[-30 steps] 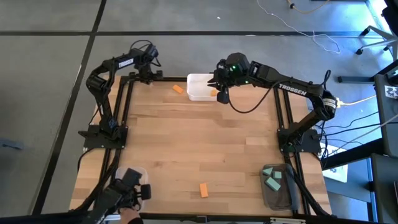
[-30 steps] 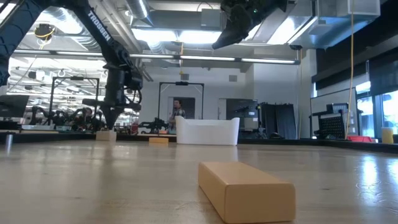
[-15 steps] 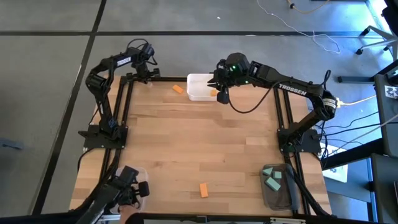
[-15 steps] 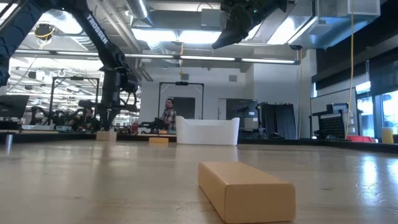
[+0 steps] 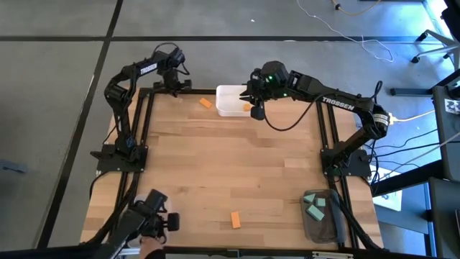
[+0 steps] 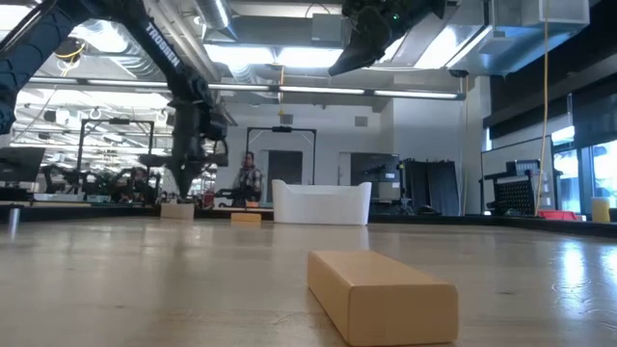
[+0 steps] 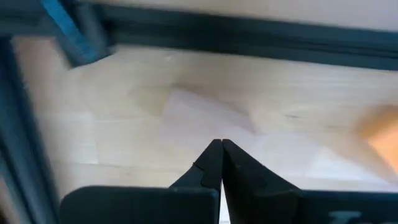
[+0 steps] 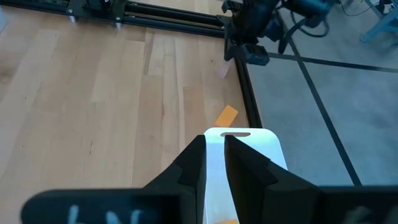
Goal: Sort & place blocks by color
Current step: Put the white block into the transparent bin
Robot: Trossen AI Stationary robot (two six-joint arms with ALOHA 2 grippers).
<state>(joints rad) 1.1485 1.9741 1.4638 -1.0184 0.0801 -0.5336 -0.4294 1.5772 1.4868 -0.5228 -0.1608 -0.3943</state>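
Note:
At the table's far left corner my left gripper [image 5: 175, 86] [image 6: 185, 191] points down, shut, onto a pale tan block [image 6: 176, 210] [image 7: 199, 115] lying flat on the table. My right gripper [image 5: 256, 109] [image 8: 214, 146] hangs above the white bin [image 5: 230, 101] [image 6: 321, 203], slightly open with nothing between its fingers. An orange block [image 5: 246, 107] lies in that bin. Another orange block [image 5: 206, 103] [image 8: 227, 115] lies on the table left of the bin. A third orange block [image 5: 235, 219] [image 6: 381, 294] lies near the front edge. My left gripper comes at the tan block from above with its shut fingertips [image 7: 221, 149] at the block's near part [image 7: 208, 134]. The picture is blurred, so I cannot tell whether they press its top or its side. The block stays flat on the table.
A clear bin [image 5: 320, 212] with teal blocks stands at the near right corner. A dark camera rig [image 5: 154, 219] sits at the near left corner. The dark table frame [image 7: 205, 40] runs just beyond the tan block. Bare wood [image 5: 237, 158] fills the middle.
My left gripper, still shut, has gone a little toward the table's left edge and then back toward the right along the far edge. The tan block has slid a short way to the right with it, staying flat.

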